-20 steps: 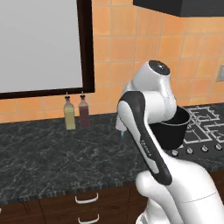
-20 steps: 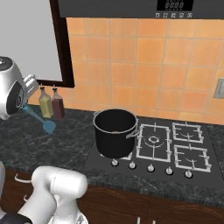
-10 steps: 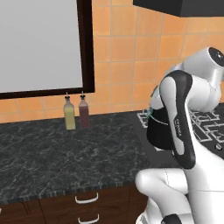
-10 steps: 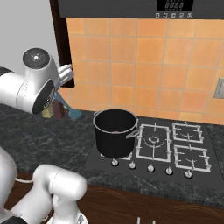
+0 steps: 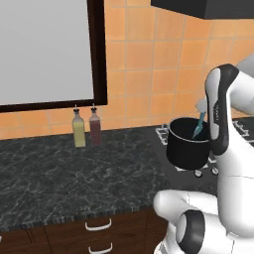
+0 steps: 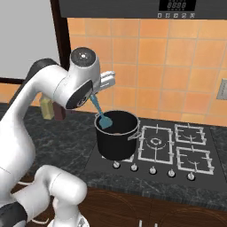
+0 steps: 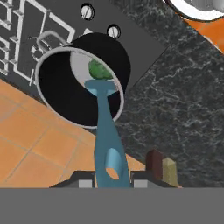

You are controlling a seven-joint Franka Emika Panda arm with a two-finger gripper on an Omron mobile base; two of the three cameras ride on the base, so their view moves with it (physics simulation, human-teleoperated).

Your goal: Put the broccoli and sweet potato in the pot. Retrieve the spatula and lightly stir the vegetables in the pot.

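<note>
In the hand view, the gripper (image 7: 113, 183) is seen closed on the handle of the light blue spatula (image 7: 106, 135), a finger (image 7: 81, 180) pressed to each side of it. The handle runs away from the fingers to a small flat head held just inside the rim of the black pot (image 7: 83, 83). One dark green piece of broccoli (image 7: 101, 70) is seen on the pot's floor just past the spatula head; this is shown by the hand view alone. The sweet potato cannot be made out in it. One loop handle is seen on the pot's far side.

From the right base view, the spatula (image 6: 101, 114) is seen slanting down from the gripper (image 6: 93, 96) into the pot (image 6: 116, 135), its head against the inner wall. The gripper itself is largely covered there by the white arm's wrist. A reddish patch is seen low inside the pot, but it cannot be told what it is.

In the left base view, the pot (image 5: 187, 144) is partly hidden by the arm, and only a slice of the spatula (image 5: 199, 127) is shown above the rim.

The pot stands on the left side of a hob (image 6: 175, 146); five knobs are counted along its front edge. Two bottles (image 5: 86, 127), one yellowish and one dark red, stand side by side on the dark marble counter (image 5: 74, 173) by the tiled wall, well apart from the pot.
</note>
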